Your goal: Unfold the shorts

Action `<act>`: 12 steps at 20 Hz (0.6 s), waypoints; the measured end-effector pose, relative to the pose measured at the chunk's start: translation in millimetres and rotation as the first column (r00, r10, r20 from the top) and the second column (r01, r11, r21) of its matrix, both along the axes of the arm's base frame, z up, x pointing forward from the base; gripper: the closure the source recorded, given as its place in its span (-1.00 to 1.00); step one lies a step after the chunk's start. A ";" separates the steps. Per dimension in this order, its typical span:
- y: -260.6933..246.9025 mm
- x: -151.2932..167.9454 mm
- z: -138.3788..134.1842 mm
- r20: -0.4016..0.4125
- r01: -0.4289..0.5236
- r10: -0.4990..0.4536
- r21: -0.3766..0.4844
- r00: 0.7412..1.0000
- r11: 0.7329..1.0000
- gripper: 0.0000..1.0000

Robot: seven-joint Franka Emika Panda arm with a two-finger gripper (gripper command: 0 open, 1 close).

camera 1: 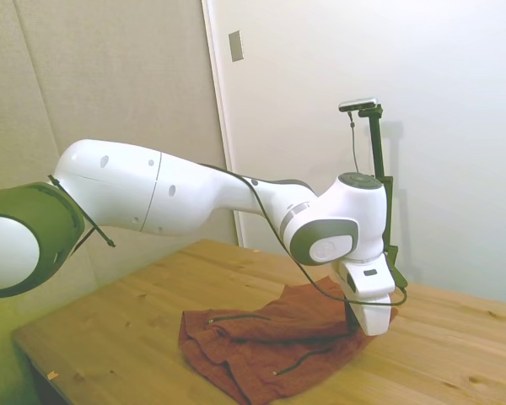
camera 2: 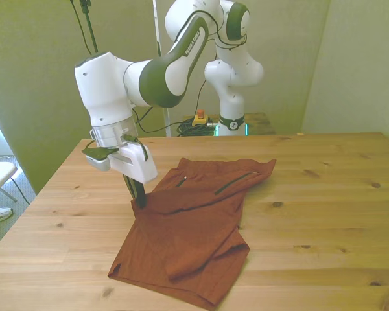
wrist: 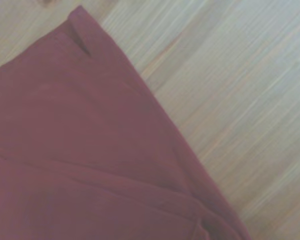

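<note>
Front view shows the gripper [camera 2: 140,198] low at the shorts [camera 2: 194,220]' edge on its left side, fingers seemingly pinched together on cloth, the garment stretching rightward.

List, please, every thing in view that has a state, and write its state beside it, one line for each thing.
shorts: lying on the table, partly folded, one layer doubled over another, zippered pockets facing up.
gripper: lowered to the shorts' edge at the front view's left; its dark fingers look close together at the cloth, but a grasp cannot be confirmed.
table: wooden, carrying the shorts.
</note>
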State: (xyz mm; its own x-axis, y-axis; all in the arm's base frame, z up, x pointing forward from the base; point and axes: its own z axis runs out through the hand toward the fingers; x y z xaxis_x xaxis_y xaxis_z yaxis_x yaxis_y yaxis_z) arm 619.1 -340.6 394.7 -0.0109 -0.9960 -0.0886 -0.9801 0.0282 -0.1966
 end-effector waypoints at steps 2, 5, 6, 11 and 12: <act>7.5 7.5 7.2 0.003 -0.040 0.040 -0.082 0.999 0.996 1.00; 31.1 23.3 15.2 0.014 -0.097 0.101 -0.159 0.995 0.982 1.00; 40.7 28.5 19.5 0.022 -0.115 0.120 -0.174 0.993 0.978 1.00; 103.9 56.1 47.6 0.064 -0.198 0.214 -0.198 0.975 0.960 1.00; 118.7 62.6 53.3 0.071 -0.210 0.228 -0.202 0.971 0.957 1.00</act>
State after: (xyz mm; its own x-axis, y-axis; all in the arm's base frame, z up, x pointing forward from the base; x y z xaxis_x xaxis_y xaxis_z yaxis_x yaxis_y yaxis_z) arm 681.7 -221.8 448.1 0.2089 -0.9713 0.1135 -0.9351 -0.2323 -0.2678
